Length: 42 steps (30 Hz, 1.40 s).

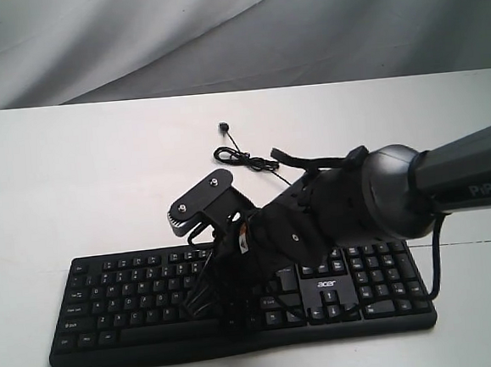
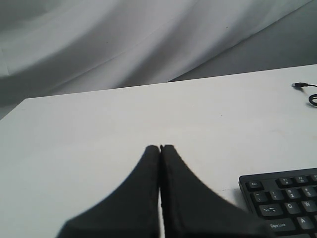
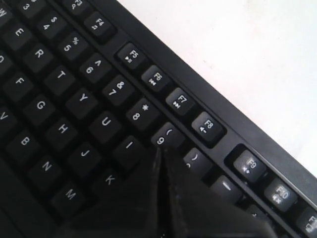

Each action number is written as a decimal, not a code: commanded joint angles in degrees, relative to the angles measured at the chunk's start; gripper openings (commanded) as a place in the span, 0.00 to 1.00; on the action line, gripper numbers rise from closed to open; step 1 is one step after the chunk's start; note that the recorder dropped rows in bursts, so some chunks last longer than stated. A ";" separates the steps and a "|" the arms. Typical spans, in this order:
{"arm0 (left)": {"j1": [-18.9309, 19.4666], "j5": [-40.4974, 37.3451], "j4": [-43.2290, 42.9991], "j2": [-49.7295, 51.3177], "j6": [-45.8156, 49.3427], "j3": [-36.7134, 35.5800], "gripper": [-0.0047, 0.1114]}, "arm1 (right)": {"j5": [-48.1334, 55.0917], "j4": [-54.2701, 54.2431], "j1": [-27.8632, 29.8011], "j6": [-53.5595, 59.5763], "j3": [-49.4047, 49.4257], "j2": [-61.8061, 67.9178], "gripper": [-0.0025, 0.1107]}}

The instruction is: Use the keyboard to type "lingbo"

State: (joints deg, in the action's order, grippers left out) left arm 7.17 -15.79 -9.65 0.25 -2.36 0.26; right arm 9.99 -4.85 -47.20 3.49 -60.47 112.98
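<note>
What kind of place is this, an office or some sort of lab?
Likely a robot test bench rather than an office: a bare white table, a grey cloth backdrop, and a robot arm reaching over a keyboard.

White table point(image 1: 75, 180) carrying a black keyboard point(image 1: 127, 303) and a loose cable point(image 1: 245, 158).
The keyboard lies flat near the table's front edge, with its number pad toward the right of the exterior view. Behind it the thin black cable sits in a small coil on the bare white surface, and its plug point(image 1: 222, 128) rests just beyond the coil.
</note>
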 commanded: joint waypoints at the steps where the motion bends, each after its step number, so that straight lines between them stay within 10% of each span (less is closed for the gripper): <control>1: -0.42 0.57 0.10 -0.25 -0.25 -0.26 0.04 | 1.74 -0.09 0.35 -0.06 0.01 -3.13 0.02; 26: -0.42 0.57 0.10 -0.25 -0.25 -0.26 0.04 | 12.14 10.29 0.48 -2.28 19.22 -58.03 0.02; 42: -0.42 0.57 0.10 -0.25 -0.25 -0.26 0.04 | 17.11 16.22 4.53 -2.28 24.07 -66.99 0.02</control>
State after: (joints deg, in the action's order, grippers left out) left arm 7.17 -15.79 -9.65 0.25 -2.36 0.26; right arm 26.31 10.56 -45.40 1.31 -37.99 47.99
